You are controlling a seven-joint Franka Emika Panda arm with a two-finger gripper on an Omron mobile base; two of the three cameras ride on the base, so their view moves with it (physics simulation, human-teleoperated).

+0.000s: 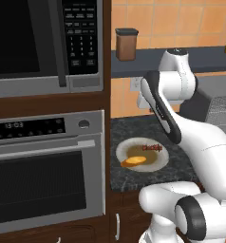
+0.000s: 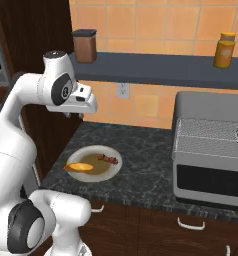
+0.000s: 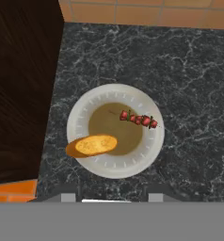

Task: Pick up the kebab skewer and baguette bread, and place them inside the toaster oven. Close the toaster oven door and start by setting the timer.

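Note:
A white plate [image 3: 149, 150] [image 2: 111, 170] [image 1: 163, 159] lies on the dark marble counter. The kebab skewer [image 3: 138, 118] [image 2: 108, 159] [image 1: 152, 147], with its red chunks, rests on the plate's right half. The golden baguette bread [image 3: 92, 145] [image 2: 79, 167] [image 1: 134, 161] lies across the plate's left rim. My gripper [image 3: 113, 197] [image 2: 73, 115] hovers high above the plate, pointing down, open with nothing between its fingers. To the right stands the grey toaster oven [image 2: 211, 107] [image 1: 214, 95]. Its wire rack [image 2: 206, 137] shows, and the dark glass toaster oven door [image 2: 211, 180] seems folded down in front.
Left of the plate rises a dark wooden cabinet side [image 3: 20, 89], holding the microwave [image 1: 43, 42] and the wall oven [image 1: 43, 171]. Above the counter, a shelf [image 2: 156, 67] carries a brown canister [image 2: 85, 46] and a yellow bottle [image 2: 224, 50]. The tiled wall has an outlet [image 2: 122, 90].

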